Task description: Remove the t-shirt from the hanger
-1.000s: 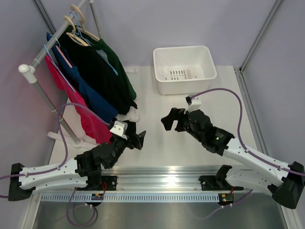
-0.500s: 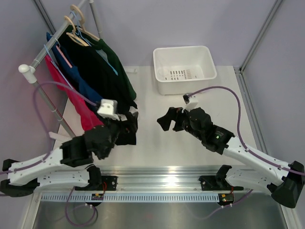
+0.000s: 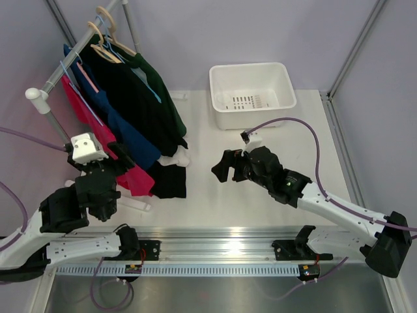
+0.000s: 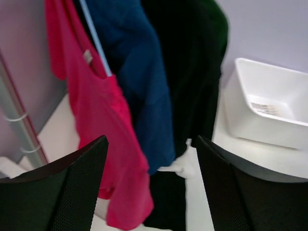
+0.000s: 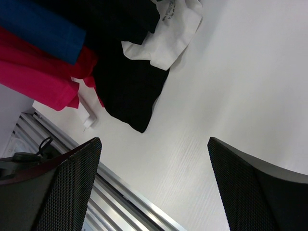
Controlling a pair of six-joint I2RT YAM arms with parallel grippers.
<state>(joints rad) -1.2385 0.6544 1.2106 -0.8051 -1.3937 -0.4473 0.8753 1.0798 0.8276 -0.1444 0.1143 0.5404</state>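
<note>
In the last second the left arm has swung away from the garment hems, out to its own side and upward. The left pincer (image 4: 151,144) now faces the rack (image 3: 55,124) head-on, jaws apart with nothing between them. The right pincer (image 3: 223,166) has only crept a little toward the clothes; its jaws are also apart and empty over the bare counter (image 3: 202,202). I read this as lining up for a first grip, since no cloth has been touched yet.

The t-shirt (image 4: 101,120) hangs straight ahead of the left pincer and slightly to its left, well apart from the right one. It is still fully on the hanger (image 4: 96,43), whose thin blue wire runs down into the neck opening, beside a small white label. The cloth is bright crimson-pink and hangs limp in long soft folds, with one short sleeve drooping off to the left. It lies against the navy shirt (image 4: 144,86) on the pincer's right.
</note>
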